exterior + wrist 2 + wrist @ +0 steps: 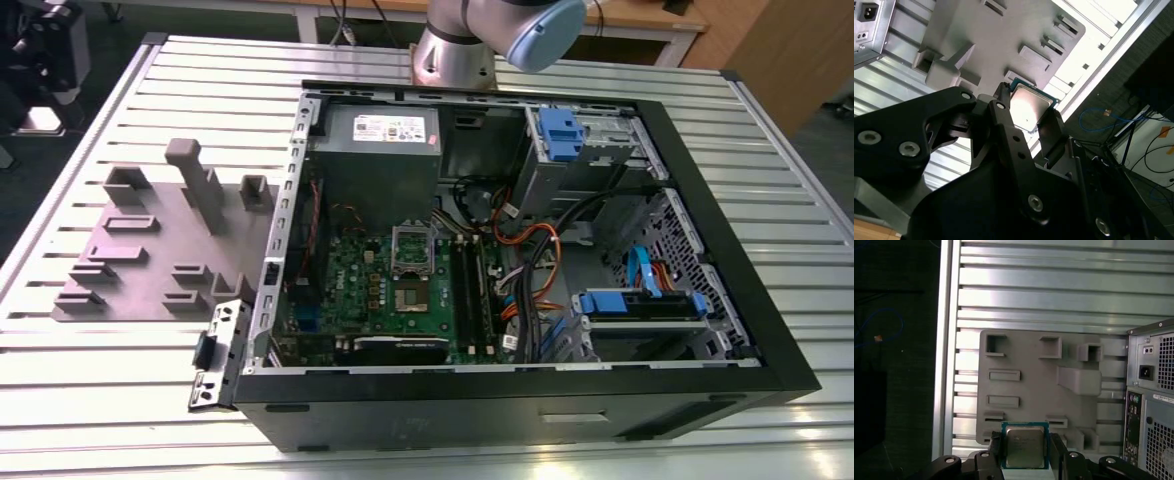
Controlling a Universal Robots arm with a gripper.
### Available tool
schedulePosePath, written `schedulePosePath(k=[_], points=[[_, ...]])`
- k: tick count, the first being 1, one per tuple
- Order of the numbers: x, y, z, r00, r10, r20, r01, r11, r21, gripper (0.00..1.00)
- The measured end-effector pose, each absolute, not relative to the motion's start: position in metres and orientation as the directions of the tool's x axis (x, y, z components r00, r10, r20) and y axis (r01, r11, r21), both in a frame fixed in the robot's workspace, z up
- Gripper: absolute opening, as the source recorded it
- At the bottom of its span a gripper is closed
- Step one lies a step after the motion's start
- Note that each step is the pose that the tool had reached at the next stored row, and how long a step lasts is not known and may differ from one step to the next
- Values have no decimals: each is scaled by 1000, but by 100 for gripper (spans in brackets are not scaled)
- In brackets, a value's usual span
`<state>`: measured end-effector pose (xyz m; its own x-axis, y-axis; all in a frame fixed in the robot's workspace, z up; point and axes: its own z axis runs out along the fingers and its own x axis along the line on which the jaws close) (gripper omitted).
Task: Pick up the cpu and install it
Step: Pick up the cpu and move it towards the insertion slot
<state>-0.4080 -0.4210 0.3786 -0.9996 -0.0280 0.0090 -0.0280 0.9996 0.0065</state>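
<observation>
Pinched by its edges in the end effector [1025, 440], the cpu [1025, 446] shows its silvery metal top in both wrist views. Beyond it the grey fixture plate [1039, 385] lies on the slatted bench [1054, 300], and the open computer case [747, 300] stands just beside that plate.

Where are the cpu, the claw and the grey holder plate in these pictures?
the cpu [1025, 446], first wrist view, centre of its metal top.
the claw [1028, 103], second wrist view, midway between its fingertips.
the grey holder plate [1034, 390], first wrist view, bare flat middle.
</observation>
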Motion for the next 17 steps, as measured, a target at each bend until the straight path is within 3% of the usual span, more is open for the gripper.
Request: schedulePosePath(k=[17], points=[[-400, -421, 379, -1000, -28, 9, -28, 1000, 7, 47]])
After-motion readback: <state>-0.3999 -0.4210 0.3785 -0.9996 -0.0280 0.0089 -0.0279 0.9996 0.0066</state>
